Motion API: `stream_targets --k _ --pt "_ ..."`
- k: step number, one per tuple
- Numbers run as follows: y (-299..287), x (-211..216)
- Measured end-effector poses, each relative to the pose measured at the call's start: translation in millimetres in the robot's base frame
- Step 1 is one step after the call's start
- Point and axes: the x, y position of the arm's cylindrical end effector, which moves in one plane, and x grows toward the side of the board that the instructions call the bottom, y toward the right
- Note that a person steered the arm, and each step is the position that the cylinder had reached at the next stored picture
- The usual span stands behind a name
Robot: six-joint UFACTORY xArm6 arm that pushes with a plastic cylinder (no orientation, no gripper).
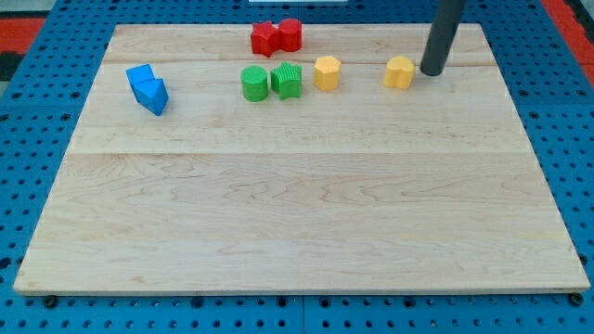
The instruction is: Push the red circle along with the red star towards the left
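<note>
Item: red circle [290, 34] touching red star [265, 39] on its left, at the board's top edge. Our tip [432, 71], a bare rod with no pincer, sits well to their right and lower, just beside a yellow block [400, 71].

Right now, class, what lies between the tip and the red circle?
In the camera view, the nearer yellow block lies partly between my tip and the red circle; the other yellow block sits just below that line.
</note>
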Motion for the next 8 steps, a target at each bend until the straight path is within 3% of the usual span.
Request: stream_targets --k 1,3,6,8 --pt "-28.2 0.0" --pt "-26.1 -2.7" --pt "-33.6 -73.8" --pt "-33.4 -76.0"
